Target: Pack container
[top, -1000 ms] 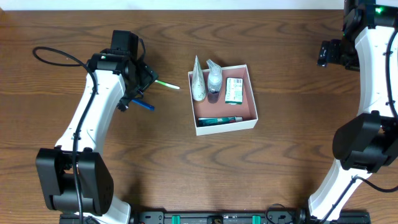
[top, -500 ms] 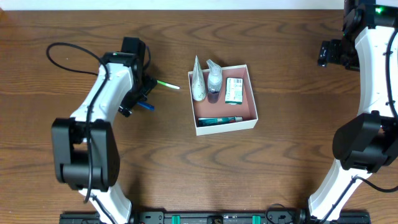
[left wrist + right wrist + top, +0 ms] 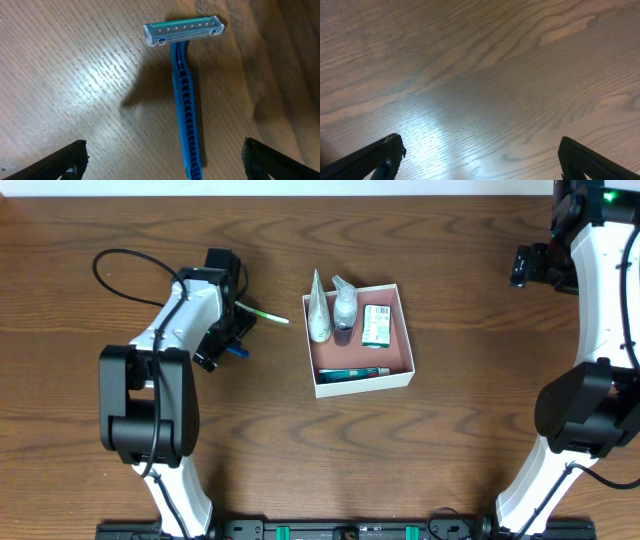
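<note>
The container [image 3: 402,330] is a shallow white-walled box with a pink-brown inside, at the table's middle. It holds a white tube [image 3: 318,315], a small clear bottle [image 3: 345,305], a green-and-white packet [image 3: 376,325] and a toothpaste tube [image 3: 353,372]. A blue razor [image 3: 184,100] lies on the wood between my open left gripper's [image 3: 162,162] fingers, head pointing away; in the overhead view its handle [image 3: 238,350] shows beside the gripper [image 3: 222,340]. A green toothbrush [image 3: 266,315] lies left of the container. My right gripper [image 3: 480,160] is open and empty over bare wood, at the far right [image 3: 530,265].
A black cable [image 3: 120,260] loops from the left arm over the table's left part. The right arm's base [image 3: 580,420] stands at the lower right, the left arm's base [image 3: 234,529] at the lower left.
My left arm has swung in and its wrist has moved down over the blue razor. The right arm and the container's contents have not moved.
</note>
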